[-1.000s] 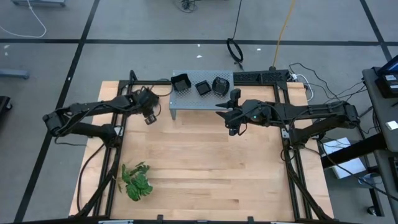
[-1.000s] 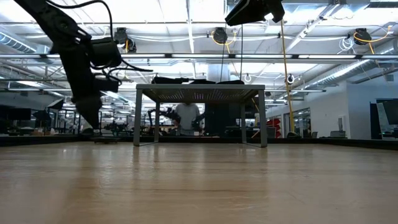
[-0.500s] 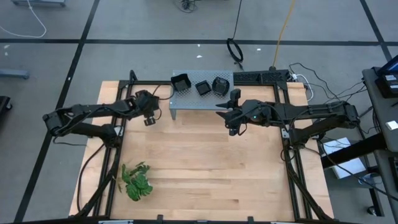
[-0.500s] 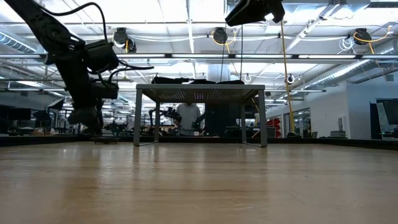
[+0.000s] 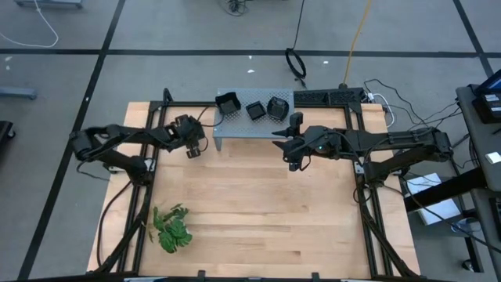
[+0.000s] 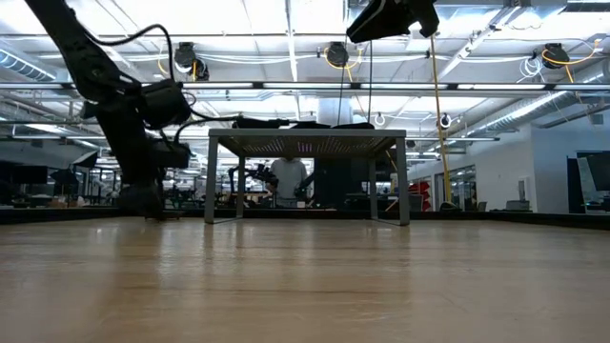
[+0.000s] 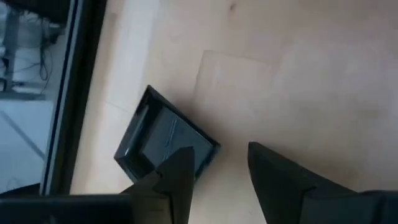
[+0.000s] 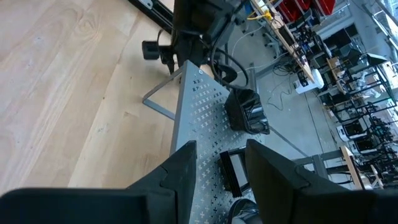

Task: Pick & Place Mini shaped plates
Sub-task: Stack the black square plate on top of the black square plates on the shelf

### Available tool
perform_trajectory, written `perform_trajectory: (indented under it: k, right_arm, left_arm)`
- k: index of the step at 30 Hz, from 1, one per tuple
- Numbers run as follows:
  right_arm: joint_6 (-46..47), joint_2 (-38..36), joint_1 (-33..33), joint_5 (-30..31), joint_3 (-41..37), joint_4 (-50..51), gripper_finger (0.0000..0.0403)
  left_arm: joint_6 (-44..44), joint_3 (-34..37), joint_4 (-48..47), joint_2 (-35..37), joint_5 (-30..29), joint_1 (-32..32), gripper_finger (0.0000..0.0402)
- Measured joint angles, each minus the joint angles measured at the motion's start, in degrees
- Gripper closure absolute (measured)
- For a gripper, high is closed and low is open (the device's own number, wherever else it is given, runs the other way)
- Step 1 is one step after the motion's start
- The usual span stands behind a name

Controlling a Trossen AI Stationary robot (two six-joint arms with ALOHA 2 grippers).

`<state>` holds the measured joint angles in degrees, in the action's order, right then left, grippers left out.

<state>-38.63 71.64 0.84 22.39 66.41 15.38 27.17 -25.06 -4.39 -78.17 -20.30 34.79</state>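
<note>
A square glossy black dish (image 7: 163, 144) lies flat on the wooden table near its left edge. My left gripper (image 7: 217, 152) is open and low over it (image 5: 192, 150) (image 6: 143, 202); one finger stands over the dish's near corner, the other over bare wood. The gripper hides this dish in the high view. Three more black dishes (image 5: 228, 103) (image 5: 256, 110) (image 5: 278, 106) sit on top of the grey perforated stand (image 5: 235, 129). My right gripper (image 8: 219, 146) is open and hangs high (image 6: 391, 14) beside the stand's right end (image 5: 280, 137). My left gripper comes at the dish from above, pointing down. One finger (image 7: 177, 171) overlaps the dish's corner (image 7: 202, 155). I cannot tell whether it touches. The dish lies flat on the table and is not between the two fingers.
The stand (image 6: 307, 141) stands on four legs at the table's far edge. A green leafy sprig (image 5: 172, 227) lies near the table's near-left corner. A black frame rail (image 7: 74, 93) runs along the table's left edge, close to the dish. Bare wood fills the table's middle.
My left gripper has come down to the table top and has shifted slightly toward the table's right, and its arm has reached farther in. The right arm has kept still.
</note>
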Motion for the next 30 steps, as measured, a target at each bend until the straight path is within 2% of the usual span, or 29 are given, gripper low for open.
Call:
perform_trajectory:
  k: [5,9,12,16,18,23,30]
  right_arm:
    - [0.0,0.0,0.0,0.0,0.0,0.0,0.0277]
    - [0.0,0.0,0.0,0.0,0.0,0.1,0.0277]
    - [0.0,0.0,0.0,0.0,0.0,0.2,0.0277]
    - [0.0,0.0,0.0,0.0,0.0,0.3,0.0277]
    - [0.0,0.0,0.0,0.0,0.0,0.3,0.0277]
    - [0.0,0.0,0.0,0.0,0.0,0.3,0.0277]
    - [0.4,0.0,0.0,0.0,0.0,0.3,0.0277]
  left_arm:
    - [-3.6,-0.2,5.4,-5.8,-4.6,-0.1,0.0245]
    - [-7.0,-0.2,5.0,-7.1,-3.9,-0.1,0.0252]
    - [-9.7,-0.2,4.5,-7.1,-2.2,0.0,0.0285]
    - [-13.9,-0.1,4.3,-7.2,-0.8,-0.2,0.0362]
    - [-16.7,-0.1,4.4,-7.2,-0.8,-0.4,0.0388]
    - [-21.1,0.0,2.7,-5.0,-1.0,-2.9,0.0376]
    - [-27.3,0.1,-3.2,4.2,-1.6,-7.3,0.0395]
